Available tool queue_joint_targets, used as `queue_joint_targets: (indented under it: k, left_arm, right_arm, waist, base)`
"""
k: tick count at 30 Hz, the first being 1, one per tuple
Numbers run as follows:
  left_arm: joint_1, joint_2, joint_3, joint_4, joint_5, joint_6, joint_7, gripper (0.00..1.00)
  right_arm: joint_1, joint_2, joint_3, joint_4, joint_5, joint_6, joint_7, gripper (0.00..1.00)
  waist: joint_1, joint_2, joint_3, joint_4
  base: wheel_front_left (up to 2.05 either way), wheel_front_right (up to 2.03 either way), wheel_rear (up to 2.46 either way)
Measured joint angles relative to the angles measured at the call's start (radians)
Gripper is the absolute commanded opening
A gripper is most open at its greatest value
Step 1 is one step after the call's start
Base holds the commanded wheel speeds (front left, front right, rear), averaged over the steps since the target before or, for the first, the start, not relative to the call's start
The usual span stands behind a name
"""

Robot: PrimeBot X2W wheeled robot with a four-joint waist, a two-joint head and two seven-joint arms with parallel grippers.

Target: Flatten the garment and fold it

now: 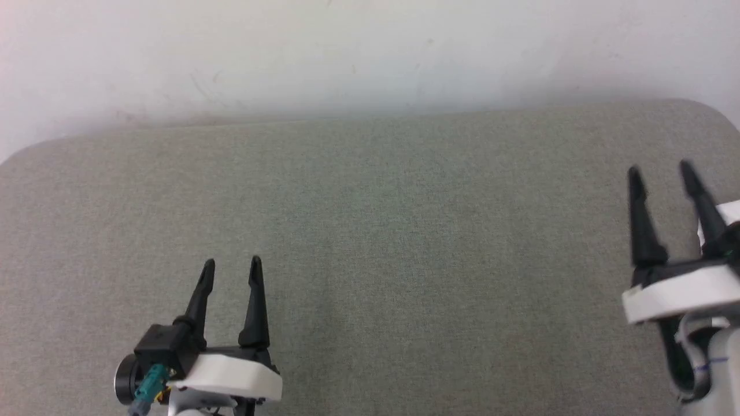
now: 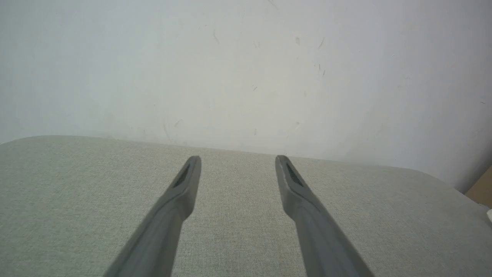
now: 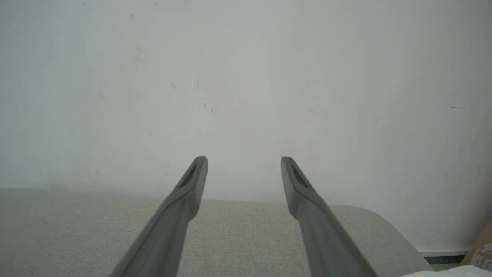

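Where both gape, left claw (image 1: 232, 262) empty, right claw (image 1: 660, 167) seemingly empty

A grey-green fabric-covered table (image 1: 370, 231) with rounded corners stands against a scuffed white wall (image 1: 370, 52).

The right gripper (image 1: 660, 166) is cut by the right edge of the head view, so its wrist housing is only partly seen. The left gripper (image 1: 232, 261) loses its arm at the near edge. The table (image 1: 370, 231) runs out of the picture near and at both sides. In the right wrist view, a white scrap (image 3: 446, 274) (too little shows to tell what it is) and a tan object (image 3: 482, 246) are clipped by the edge past the table's right corner.
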Motion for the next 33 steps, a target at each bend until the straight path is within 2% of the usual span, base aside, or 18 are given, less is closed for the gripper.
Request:
queue_joint_targets:
  k: [10,16,31,32,33]
  left_arm:
    - [0.045,0.000,-0.003,0.012,0.020,0.016,0.000,1.00]
    - [0.052,0.000,-0.013,0.013,0.036,0.018,0.000,1.00]
    - [0.063,0.000,-0.013,-0.002,0.034,0.014,0.000,1.00]
    - [0.063,0.000,-0.013,-0.001,0.034,0.014,0.001,0.00]
    - [0.063,0.000,-0.013,-0.001,0.034,0.014,0.002,0.00]
  right_arm:
    - [0.158,0.092,0.032,-0.001,-0.066,0.000,-0.046,1.00]
    - [0.209,0.112,0.041,0.029,-0.092,0.000,-0.066,1.00]
    - [0.209,0.127,0.038,0.017,-0.092,0.000,-0.089,1.00]
    - [0.209,0.127,0.038,0.017,-0.092,0.000,-0.088,0.00]
    - [0.209,0.127,0.038,0.018,-0.092,0.000,-0.088,0.00]
  waist:
    - [0.0000,0.0000,-0.032,0.026]
    - [0.0001,-0.0001,-0.041,0.043]
    - [0.0002,0.0000,-0.036,0.052]
    - [0.0002,0.0000,-0.036,0.052]
    - [0.0002,0.0000,-0.036,0.052]
  base:
    - [0.00,0.00,0.00]
    - [0.00,0.00,0.00]
    - [0.00,0.00,0.00]
    - [0.00,0.00,0.00]
    - [0.00,0.00,0.00]
